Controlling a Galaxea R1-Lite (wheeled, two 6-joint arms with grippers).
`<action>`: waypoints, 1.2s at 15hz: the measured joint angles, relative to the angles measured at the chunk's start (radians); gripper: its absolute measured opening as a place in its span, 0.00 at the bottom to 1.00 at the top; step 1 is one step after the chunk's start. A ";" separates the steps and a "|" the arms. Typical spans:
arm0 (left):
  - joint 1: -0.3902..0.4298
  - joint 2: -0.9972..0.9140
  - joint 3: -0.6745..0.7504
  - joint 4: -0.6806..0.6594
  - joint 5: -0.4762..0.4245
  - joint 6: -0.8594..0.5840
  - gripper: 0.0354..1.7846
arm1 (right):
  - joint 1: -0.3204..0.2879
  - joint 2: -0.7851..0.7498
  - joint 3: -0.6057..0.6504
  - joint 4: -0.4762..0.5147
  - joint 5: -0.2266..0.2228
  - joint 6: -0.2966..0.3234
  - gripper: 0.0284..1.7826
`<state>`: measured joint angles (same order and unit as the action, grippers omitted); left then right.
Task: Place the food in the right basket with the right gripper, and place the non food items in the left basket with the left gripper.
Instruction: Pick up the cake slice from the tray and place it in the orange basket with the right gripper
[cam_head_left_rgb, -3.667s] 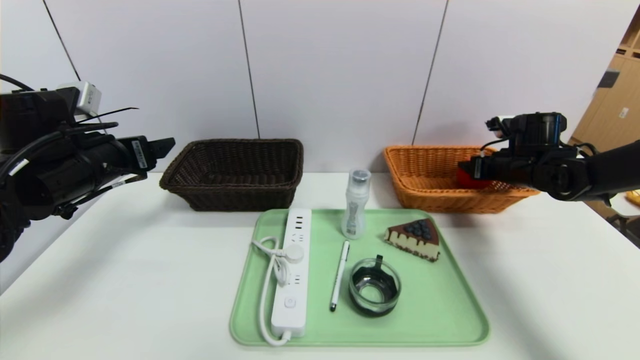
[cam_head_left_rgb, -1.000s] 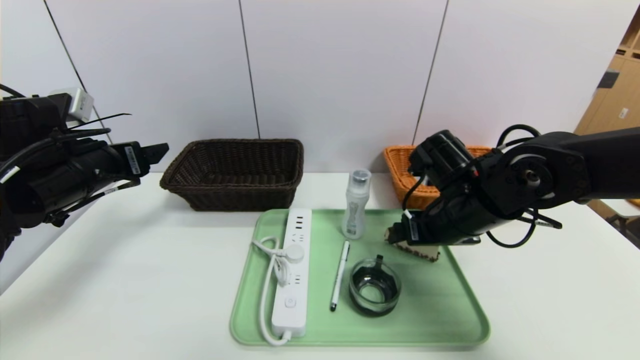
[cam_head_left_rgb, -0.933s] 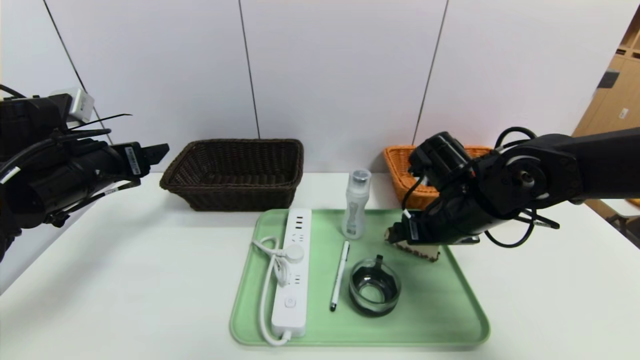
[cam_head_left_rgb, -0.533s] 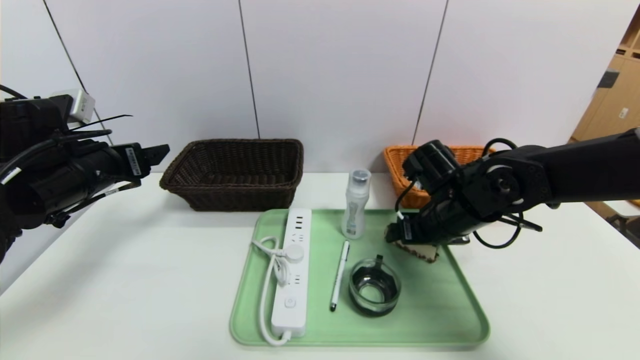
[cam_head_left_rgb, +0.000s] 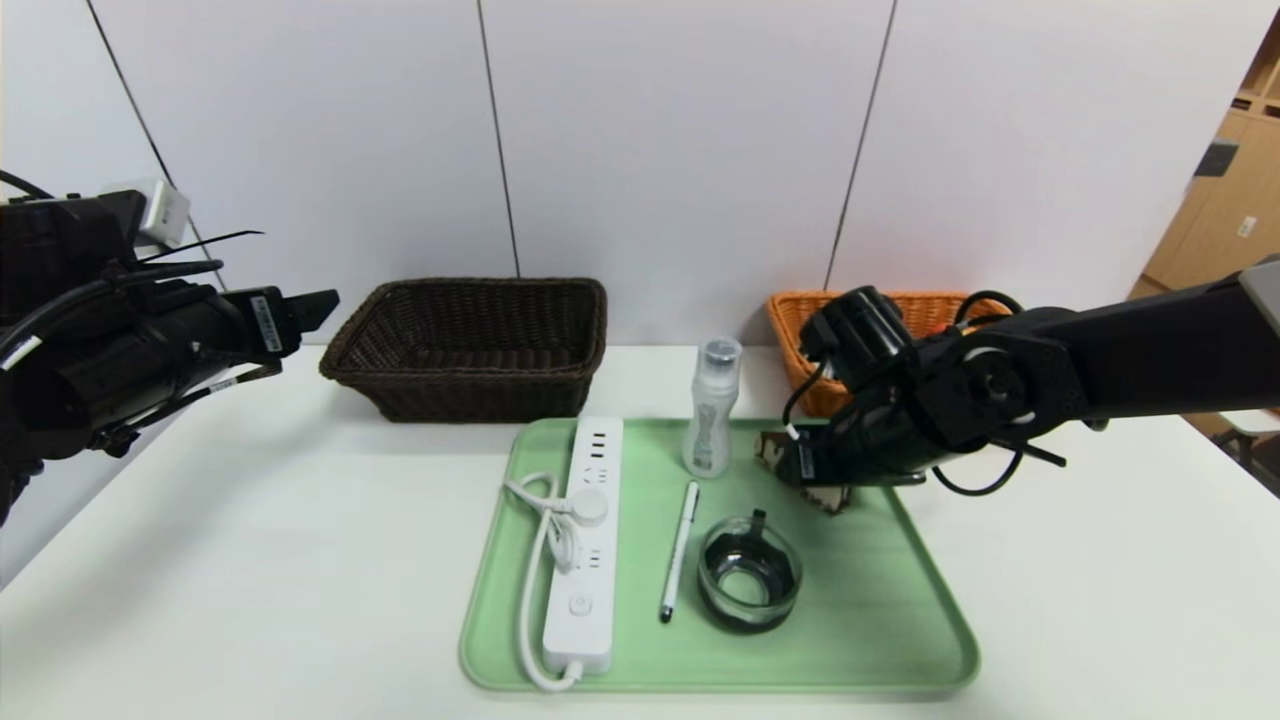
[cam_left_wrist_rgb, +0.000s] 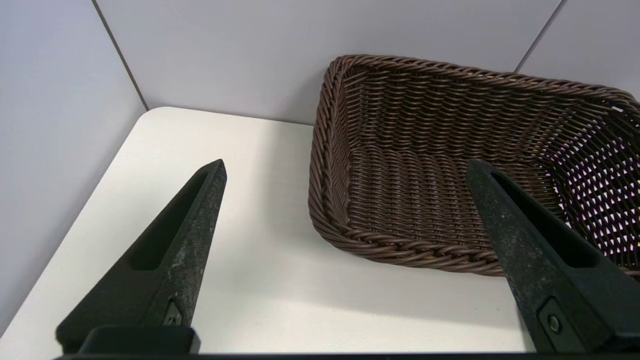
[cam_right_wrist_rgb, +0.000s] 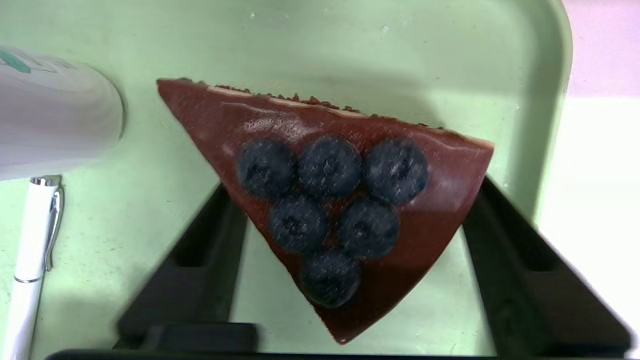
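Here the right gripper (cam_right_wrist_rgb: 350, 280) is being closed around the cake on the tray (cam_head_left_rgb: 900, 620), its fingers (cam_right_wrist_rgb: 505, 260) not yet pressed against both slanted sides; whether the slice is being lifted clear cannot be told. The orange basket (cam_head_left_rgb: 800, 330) is waiting behind the arm. The left gripper (cam_left_wrist_rgb: 345, 240) is being held wide apart, idle, beside the brown basket (cam_left_wrist_rgb: 450, 150). A slip is being risked: the wedge tapers, so it may be squeezed out of the grasp or rotated during the lift. The bottle (cam_head_left_rgb: 710, 405) is standing just beside the cake and may be knocked over if the arm is swung carelessly toward the basket.
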<state>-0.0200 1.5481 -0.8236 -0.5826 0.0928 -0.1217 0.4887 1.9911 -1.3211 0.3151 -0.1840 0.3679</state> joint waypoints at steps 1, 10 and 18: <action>0.000 -0.001 0.000 0.000 0.000 0.000 0.94 | 0.000 -0.002 0.005 -0.001 0.001 0.000 0.59; 0.002 -0.013 0.020 0.000 0.000 0.000 0.94 | 0.008 -0.044 0.040 0.002 0.002 0.000 0.45; 0.000 -0.014 0.022 0.000 0.000 -0.021 0.94 | 0.074 -0.363 0.096 -0.166 0.009 -0.086 0.45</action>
<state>-0.0196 1.5336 -0.8013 -0.5826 0.0923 -0.1423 0.5623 1.6279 -1.2251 0.1489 -0.1751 0.2817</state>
